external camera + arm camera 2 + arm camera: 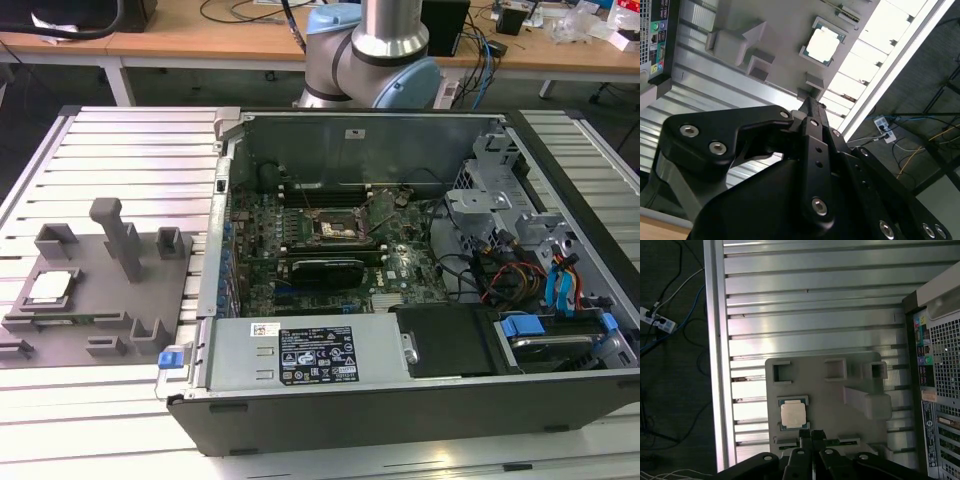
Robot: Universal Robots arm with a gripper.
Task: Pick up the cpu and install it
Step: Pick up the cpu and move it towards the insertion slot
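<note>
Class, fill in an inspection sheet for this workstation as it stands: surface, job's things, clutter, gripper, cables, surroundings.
Surface: slatted metal table carrying an open computer case.
Job's things: cpu lying silver side up in the grey tray; black socket frame inside the case.
Clutter: loose items on the wooden bench behind.
Gripper: shut, holding nothing, apart from the cpu.
Cables: coloured wires inside the case; power strip on the floor.
Surroundings: dark floor beside the table.

The arm shows at the top of the exterior view, a silver tube rising from a blue-capped joint. In both wrist views the black tool has its fingertips drawn together, gripping nothing.
</note>
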